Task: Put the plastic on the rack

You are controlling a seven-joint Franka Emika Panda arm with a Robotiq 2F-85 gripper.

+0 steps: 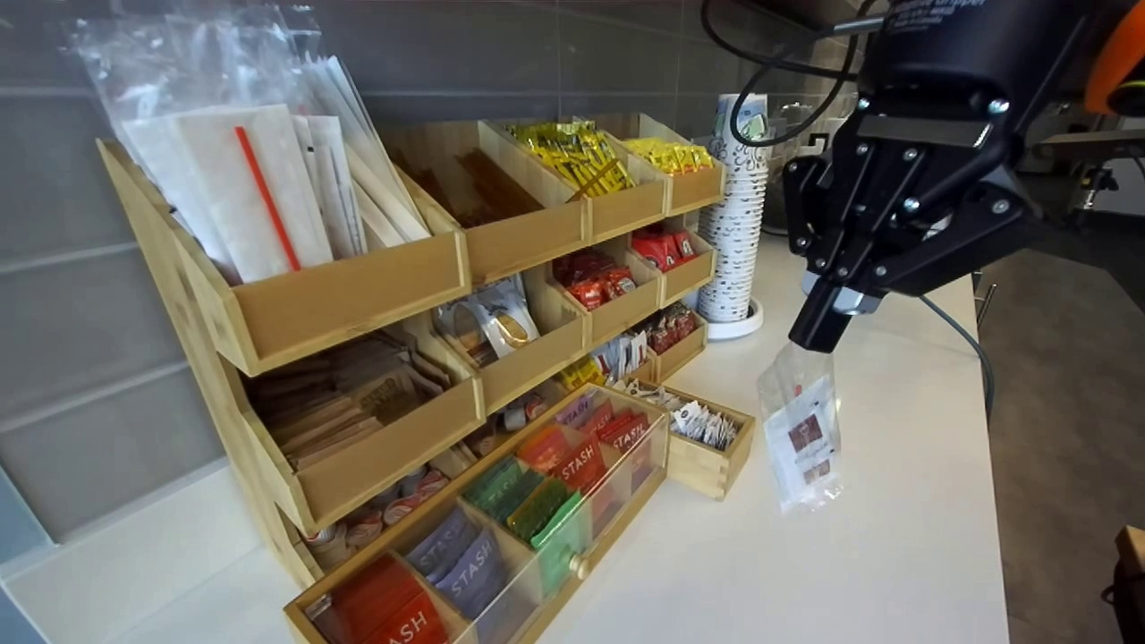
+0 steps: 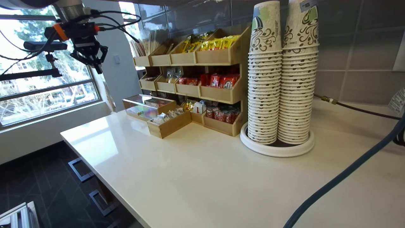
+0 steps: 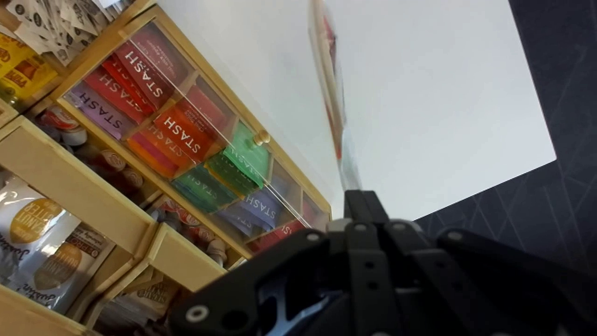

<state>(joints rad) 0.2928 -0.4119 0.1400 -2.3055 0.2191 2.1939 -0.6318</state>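
The plastic packet (image 1: 801, 434) hangs over the tabletop (image 1: 894, 537), between the rack (image 1: 528, 234) and the long edge away from the wall (image 1: 116, 376). Its top is pinched in the gripper (image 1: 814, 340), whose fingers are drawn together on the film; its lower end looks apart from the surface. So the grasp and lift seem done; carrying it to a bin, lowering it in and letting go are left, perhaps half the work. The top bin (image 1: 358, 309) at the rack's near end in an exterior view likely suits it, since a bundle of clear film and white paper (image 1: 210, 183) stands there, but the sentence names no bin.

The packet is long, flat and limp: clear, crinkled film around white paper with brown printed squares. It will probably sway, and may fold against a bin's front.

The rack is smooth, pale wood, three tiers of slant-sided bins set along the wall edge. Before it stand a tea box (image 3: 224, 93), clear-topped wood with a round knob (image 1: 580, 565), and a small lidless wooden box (image 1: 702, 465) of paper sachets (image 1: 707, 425). Farther along the wall edge, ribbed columns of paper cups (image 2: 264, 95) rise from a round white tray (image 2: 277, 152). The tabletop itself is pale and glossy.
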